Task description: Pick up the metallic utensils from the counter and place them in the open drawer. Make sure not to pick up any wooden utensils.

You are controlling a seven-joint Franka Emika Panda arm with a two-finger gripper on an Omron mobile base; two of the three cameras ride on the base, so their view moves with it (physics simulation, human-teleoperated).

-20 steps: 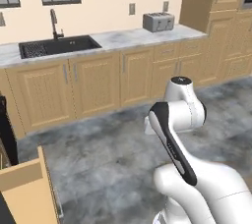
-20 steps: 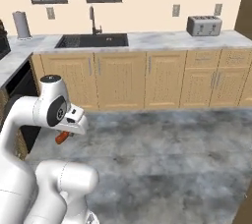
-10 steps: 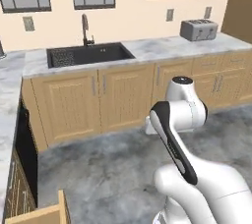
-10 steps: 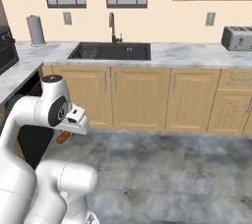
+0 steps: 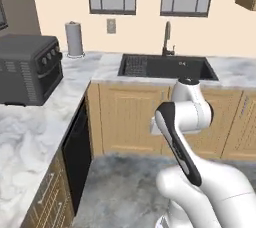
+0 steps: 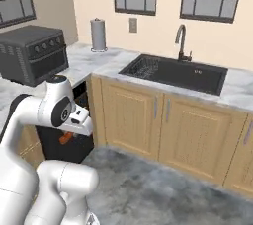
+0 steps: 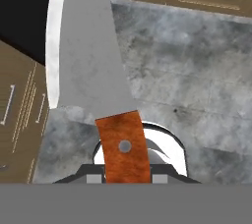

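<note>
My gripper (image 7: 125,178) is shut on the red-brown handle of a small knife (image 7: 88,56), whose grey blade points away from the hand over the grey floor. In the right base view the gripper (image 6: 69,134) hangs low beside the arm, and the knife's handle (image 6: 65,139) shows beneath it in front of a dark appliance. The white marble counter (image 5: 30,132) runs along the left and on past the sink. The open drawer and the wooden utensils are out of view.
A dark toaster oven (image 5: 27,69) and a paper towel roll (image 5: 75,38) stand on the counter. A black sink (image 5: 167,67) with a faucet lies ahead. A dark dishwasher front (image 5: 77,157) and tan cabinet doors (image 6: 133,115) border the grey floor.
The whole picture has swung, so the base has turned left: the toaster slid out, the sink came to the middle, the toaster oven came in. The knife stays in my grip.
</note>
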